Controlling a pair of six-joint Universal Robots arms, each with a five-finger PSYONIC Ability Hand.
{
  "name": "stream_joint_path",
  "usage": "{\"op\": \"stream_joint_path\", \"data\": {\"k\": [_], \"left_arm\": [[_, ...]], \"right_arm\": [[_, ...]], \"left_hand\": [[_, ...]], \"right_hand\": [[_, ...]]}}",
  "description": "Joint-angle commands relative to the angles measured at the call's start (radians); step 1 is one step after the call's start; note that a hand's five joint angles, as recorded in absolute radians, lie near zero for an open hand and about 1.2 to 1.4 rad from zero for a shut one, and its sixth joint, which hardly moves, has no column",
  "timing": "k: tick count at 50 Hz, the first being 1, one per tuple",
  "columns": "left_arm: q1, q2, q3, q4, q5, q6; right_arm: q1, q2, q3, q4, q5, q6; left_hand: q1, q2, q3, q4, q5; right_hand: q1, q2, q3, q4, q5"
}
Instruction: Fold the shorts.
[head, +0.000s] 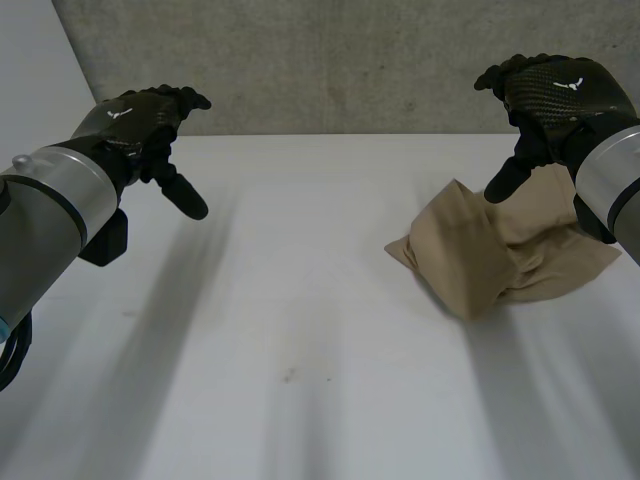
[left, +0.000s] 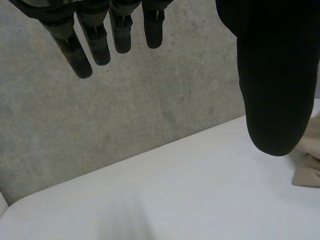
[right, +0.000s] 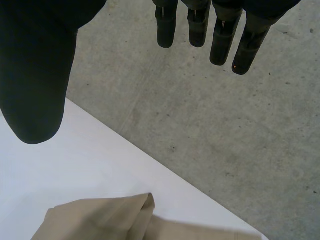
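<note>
**Both hands empty, shorts bunched at far right**

Head view: your left hand (head: 140, 120) hovers with fingers loosely spread, gripping nothing, over the left side of the white table (head: 300, 380). Your right hand (head: 560, 95) hangs just as loose and empty above the tan shorts (head: 500, 250), which lie crumpled near the far edge. The middle and near surface give you room.

Left wrist view: fingers (left: 95, 42) and thumb (left: 270, 75) stand apart, and the table ends at an edge, with the concrete floor beyond.

Right wrist view: a folded shorts edge lies under your palm.
</note>
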Motion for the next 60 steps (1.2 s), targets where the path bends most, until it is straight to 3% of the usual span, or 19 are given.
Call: {"op": "stream_joint_path", "data": {"k": [1,18,23,31,40,48,52,55,60], "left_arm": [[0.000,0.000,-0.001,-0.001,-0.001,0.000],[-0.005,-0.003,-0.009,0.002,0.001,-0.002],[-0.029,-0.020,-0.019,0.019,0.001,-0.003],[-0.153,-0.119,-0.021,0.105,-0.007,0.003],[-0.180,-0.133,-0.024,0.119,-0.010,0.008],[-0.170,-0.127,-0.026,0.117,-0.010,0.006],[-0.170,-0.126,-0.027,0.117,-0.012,0.006],[-0.169,-0.124,-0.026,0.117,-0.012,0.006],[-0.153,-0.100,-0.024,0.119,-0.012,0.006]], "right_arm": [[0.000,0.000,0.000,-0.001,0.000,0.000],[-0.005,0.005,0.000,-0.003,-0.003,-0.049],[-0.015,0.017,0.000,0.013,-0.008,-0.196],[-0.118,0.032,0.032,0.040,-0.009,-0.446],[-0.215,0.199,0.112,0.051,-0.170,-0.468],[-0.212,0.339,0.110,-0.074,-0.215,-0.460],[-0.212,0.409,0.104,-0.174,-0.221,-0.449],[-0.210,0.425,0.098,-0.245,-0.219,-0.442],[-0.132,0.393,0.115,-0.280,-0.215,-0.408]], "left_hand": [[-0.019,-0.025,-0.036,-0.029,-0.050],[-0.019,-0.025,-0.036,-0.029,-0.050],[-0.018,-0.024,-0.035,-0.029,-0.050],[-0.013,-0.019,-0.029,-0.023,-0.044],[-0.013,-0.019,-0.029,-0.023,-0.044],[-0.013,-0.019,-0.029,-0.023,-0.044],[-0.013,-0.019,-0.029,-0.023,-0.044],[-0.015,-0.022,-0.032,-0.026,-0.047],[-0.013,-0.019,-0.029,-0.023,-0.044]], "right_hand": [[0.000,-0.027,-0.034,-0.054,-0.062],[0.000,-0.027,-0.034,-0.054,-0.062],[0.000,-0.027,-0.034,-0.054,-0.062],[0.000,-0.027,-0.034,-0.054,-0.062],[0.000,-0.027,-0.034,-0.054,-0.062],[0.000,-0.027,-0.034,-0.054,-0.062],[0.273,0.246,0.239,0.219,0.212],[1.155,1.128,1.121,1.102,1.094],[1.221,1.194,1.187,1.168,1.160]]}}
